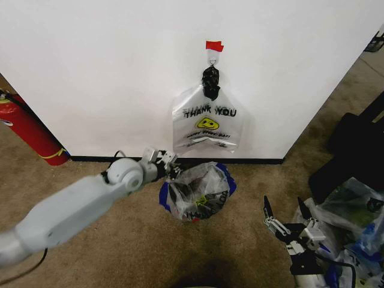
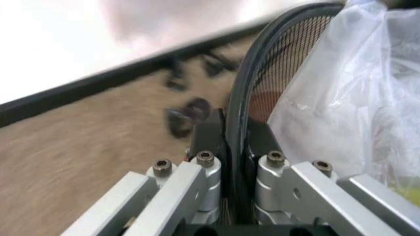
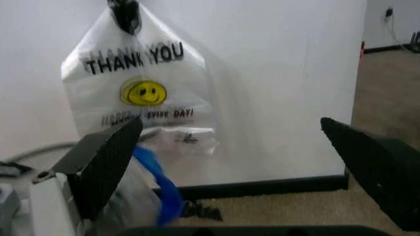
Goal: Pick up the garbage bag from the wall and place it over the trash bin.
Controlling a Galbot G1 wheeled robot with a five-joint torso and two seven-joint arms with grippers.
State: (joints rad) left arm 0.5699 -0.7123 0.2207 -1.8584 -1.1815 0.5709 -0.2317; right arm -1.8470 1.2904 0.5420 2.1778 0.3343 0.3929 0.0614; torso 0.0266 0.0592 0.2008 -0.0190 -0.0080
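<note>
The left gripper (image 2: 235, 147), at the centre of the head view, has its jaws closed on the black rim of the trash bin (image 2: 262, 83). The garbage bag (image 1: 197, 192) is draped over the bin on the carpet (image 1: 126, 240), just below centre, its blue handle parts at the edges. The right gripper (image 1: 283, 211), lower right of the head view, hangs with jaws wide apart and holding nothing. A matching flat bag (image 1: 205, 123) with a black knotted top hangs on the wall (image 1: 108, 72), upper centre. A red fire extinguisher (image 1: 30, 129) stands at the left edge.
</note>
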